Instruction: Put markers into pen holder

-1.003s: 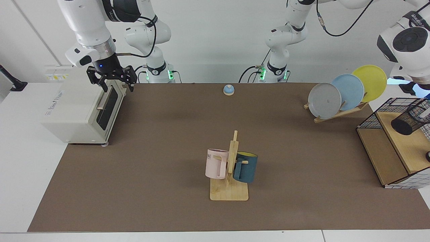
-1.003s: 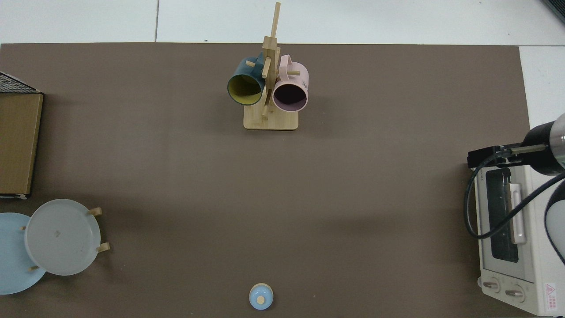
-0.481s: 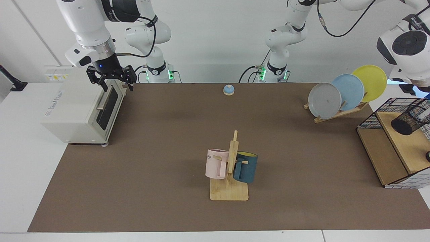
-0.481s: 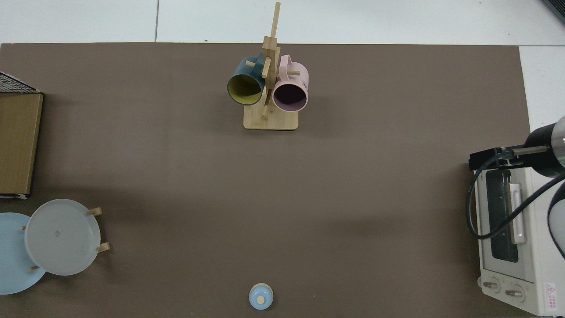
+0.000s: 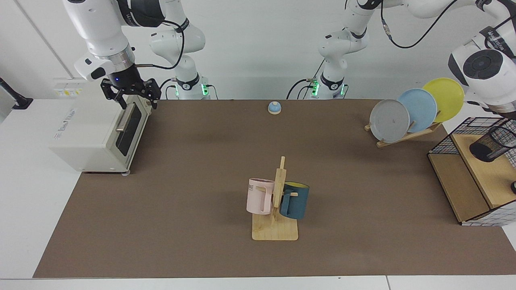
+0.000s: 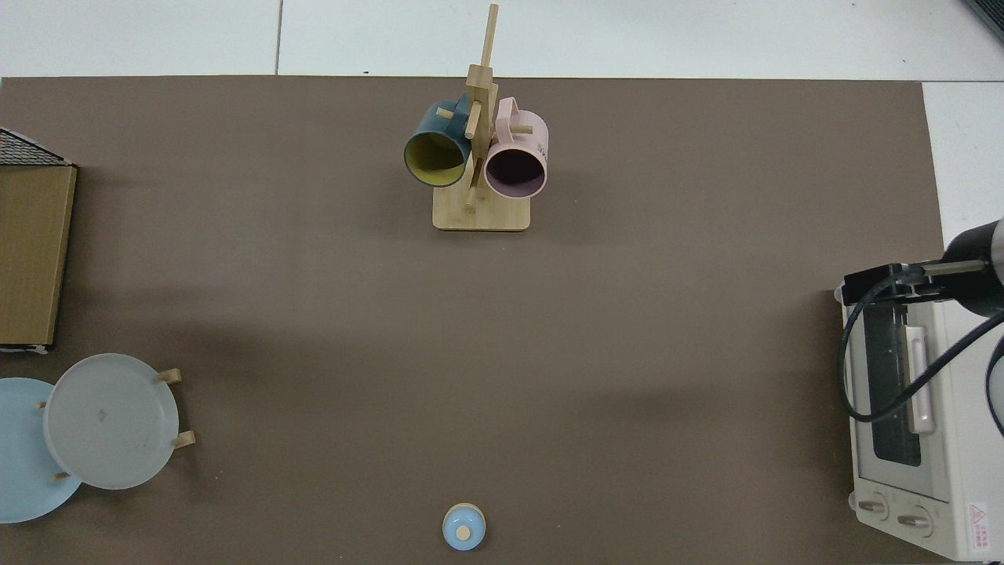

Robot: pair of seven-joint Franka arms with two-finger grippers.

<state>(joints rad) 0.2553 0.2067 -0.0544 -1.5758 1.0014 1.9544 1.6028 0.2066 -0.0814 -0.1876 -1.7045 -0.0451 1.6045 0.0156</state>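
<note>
The pen holder (image 5: pixel 492 143), a small black mesh cup, stands tilted on the wooden board of the wire basket (image 5: pixel 445 141) at the right edge of the facing view. The markers are hidden or out of view. The left arm's wrist (image 5: pixel 483 66) hangs above the basket, and the left gripper (image 5: pixel 511 117) shows only as a dark sliver at the frame's edge. My right gripper (image 5: pixel 138 104) hovers open and empty over the toaster oven's front top edge, and it shows in the top view as the right gripper (image 6: pixel 863 287).
A white toaster oven (image 5: pixel 96 133) sits at the table's end. A wooden mug rack (image 5: pixel 275 229) holds a pink mug (image 5: pixel 259 196) and a dark blue mug (image 5: pixel 295 200). Three plates lean in a rack (image 5: pixel 403 137). A small blue bell (image 5: pixel 274 107) sits near the arm bases.
The right gripper has drifted slightly up and toward the oven's top. The left arm's wrist has dropped slightly toward the pen holder.
</note>
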